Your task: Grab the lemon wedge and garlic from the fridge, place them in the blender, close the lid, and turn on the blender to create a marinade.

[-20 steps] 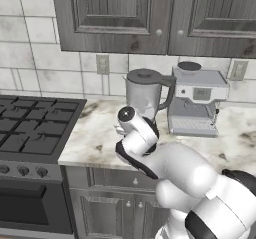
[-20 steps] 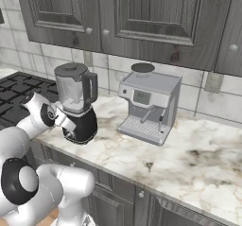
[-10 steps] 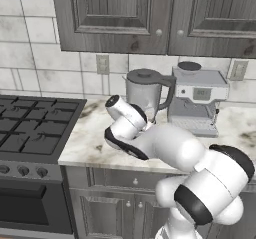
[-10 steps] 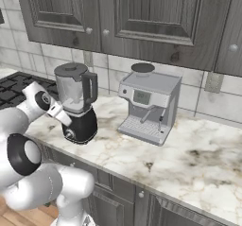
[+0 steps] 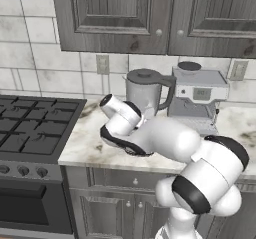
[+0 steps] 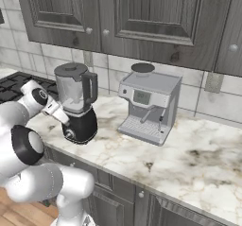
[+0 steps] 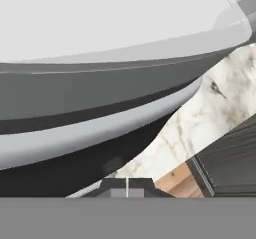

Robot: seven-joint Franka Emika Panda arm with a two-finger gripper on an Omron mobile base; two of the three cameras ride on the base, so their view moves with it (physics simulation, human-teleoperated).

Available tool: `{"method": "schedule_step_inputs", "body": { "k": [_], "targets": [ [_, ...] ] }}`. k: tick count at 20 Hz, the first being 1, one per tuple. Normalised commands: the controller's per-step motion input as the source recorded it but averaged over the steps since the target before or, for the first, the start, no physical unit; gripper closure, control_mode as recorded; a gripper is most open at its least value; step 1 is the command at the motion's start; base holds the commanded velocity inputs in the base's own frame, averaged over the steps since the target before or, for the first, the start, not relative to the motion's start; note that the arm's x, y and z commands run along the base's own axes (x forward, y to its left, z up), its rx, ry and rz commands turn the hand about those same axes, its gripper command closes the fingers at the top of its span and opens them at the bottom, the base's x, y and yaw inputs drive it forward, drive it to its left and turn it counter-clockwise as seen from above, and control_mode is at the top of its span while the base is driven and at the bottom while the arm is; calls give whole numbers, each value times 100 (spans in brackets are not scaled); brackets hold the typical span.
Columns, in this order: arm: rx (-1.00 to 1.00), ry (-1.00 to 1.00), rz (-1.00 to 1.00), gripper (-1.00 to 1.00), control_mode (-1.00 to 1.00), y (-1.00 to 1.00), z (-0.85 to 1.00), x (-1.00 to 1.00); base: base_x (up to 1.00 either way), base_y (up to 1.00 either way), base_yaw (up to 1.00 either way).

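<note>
The blender (image 6: 75,102) stands on the marble counter (image 6: 156,159), its clear grey handled jar (image 5: 145,93) on a rounded black base (image 6: 81,126) with a silver knob (image 6: 70,134). The dark grey lid (image 6: 70,70) sits on top of the jar. My gripper (image 6: 63,117) is shut and empty, its tips against the left front of the black base, just above the knob. In the hand view the shut gripper (image 7: 126,188) faces the blender's curved body from very close. The lemon wedge and garlic are hidden, and the fridge is out of view.
A boxy silver coffee machine (image 6: 149,104) stands right of the blender. A black gas stove (image 5: 32,128) lies to the left. Dark grey wall cabinets (image 6: 142,17) hang above, and base cabinets (image 5: 115,203) run under the counter edge.
My elbow has risen, while the hand has shifted slightly left and stayed at the blender's base. The gripper stays shut. The blender has not moved.
</note>
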Motion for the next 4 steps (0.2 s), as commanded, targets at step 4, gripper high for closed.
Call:
{"method": "schedule_step_inputs", "body": {
  "k": [4],
  "targets": [
    [9, -25, 0, 100, -100, -84, -17, 0, 0, 0, 0]
  ]
}}
